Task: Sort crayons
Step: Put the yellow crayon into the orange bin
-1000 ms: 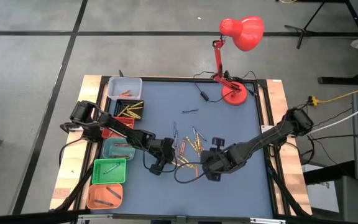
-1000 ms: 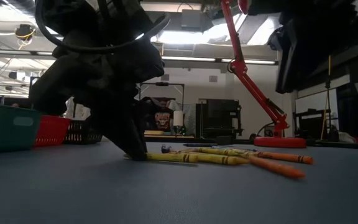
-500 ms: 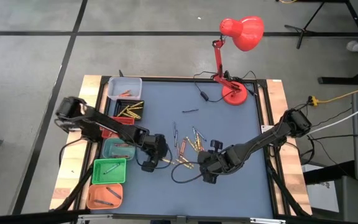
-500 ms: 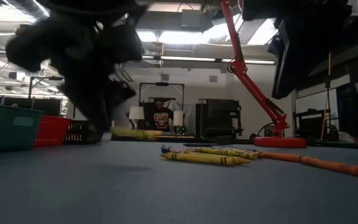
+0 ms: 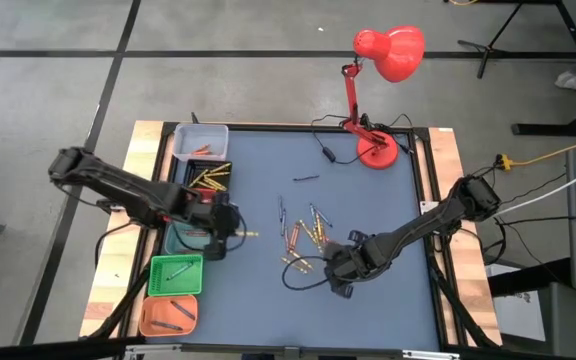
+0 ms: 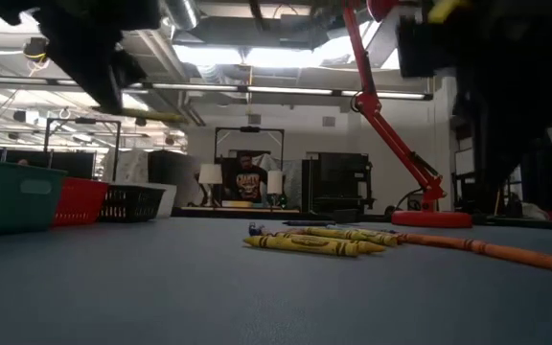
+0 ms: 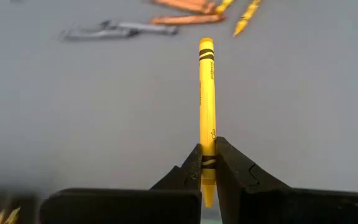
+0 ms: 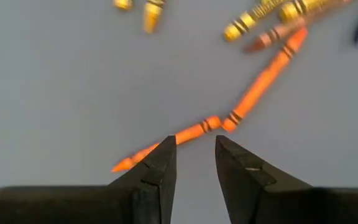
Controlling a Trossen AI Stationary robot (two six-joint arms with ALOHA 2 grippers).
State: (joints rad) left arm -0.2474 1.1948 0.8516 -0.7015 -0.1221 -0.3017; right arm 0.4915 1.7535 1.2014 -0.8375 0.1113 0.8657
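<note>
My left gripper [image 5: 224,232] is shut on a yellow crayon [image 7: 207,93] and holds it high above the table, next to the bins; the low view shows this crayon [image 6: 156,117] up in the air. Loose crayons [image 5: 303,235], yellow, orange and dark, lie flat on the blue mat at mid-table. My right gripper [image 8: 194,155] stands open, pointing down over two orange crayons [image 8: 266,81] that lie end to end at the near side of the pile, its fingers on either side of the spot where they meet. My left gripper pinches the yellow crayon between its two fingertips at the black band near one end [image 7: 208,163]. The short end passes back between the fingers and the long part sticks out ahead of them. The crayon is lifted clear of the table and lies about level.
Along the table's left edge stands a row of small bins: grey [image 5: 200,140], black with yellow crayons [image 5: 208,180], teal [image 5: 183,240], green [image 5: 176,275], orange [image 5: 168,315]. A red desk lamp [image 5: 378,60] stands at the far right. Bare mat lies near the front edge.
My left gripper has lifted the yellow crayon off the mat and carried it up and toward the table's left edge, close to the bins, rolling as it went. My right gripper has rolled about its own axis and sunk a little over the orange crayons.
</note>
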